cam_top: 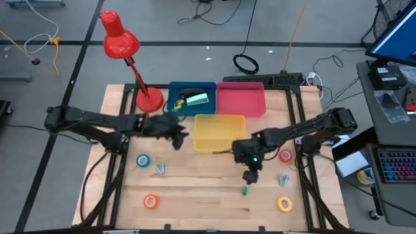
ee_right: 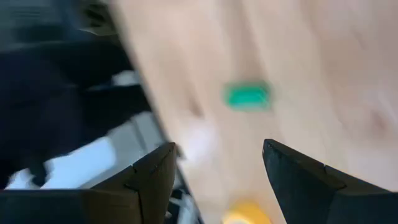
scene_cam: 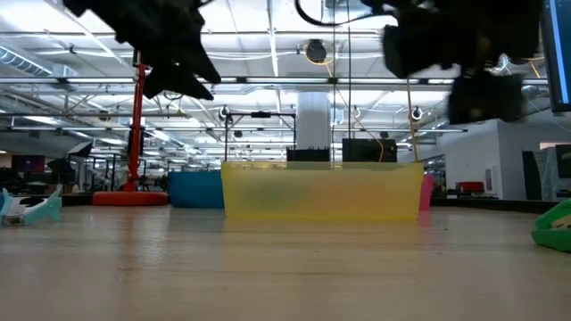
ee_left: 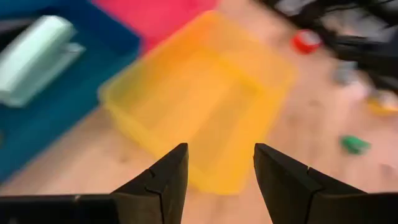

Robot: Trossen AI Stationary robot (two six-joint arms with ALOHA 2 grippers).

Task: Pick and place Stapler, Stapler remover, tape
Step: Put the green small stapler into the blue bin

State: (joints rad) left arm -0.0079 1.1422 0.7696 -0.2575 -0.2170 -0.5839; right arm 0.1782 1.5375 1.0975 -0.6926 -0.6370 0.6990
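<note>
Blue tape (cam_top: 142, 160) below left gripper (cam_top: 179, 138)

Pretty clearly a robotics lab or industrial test space, not anybody's home: the wooden table (cam_top: 214, 195) sits on a bare grey floor with taped lines and loose cables (cam_top: 247, 63) snaking around it. Off to one side there's a desk with a monitor (cam_top: 396, 32) and keyboard (cam_top: 396, 166). Behind the table the low view shows a big open hall with strip lights (scene_cam: 268, 36) and, I think, more workstations.
</note>
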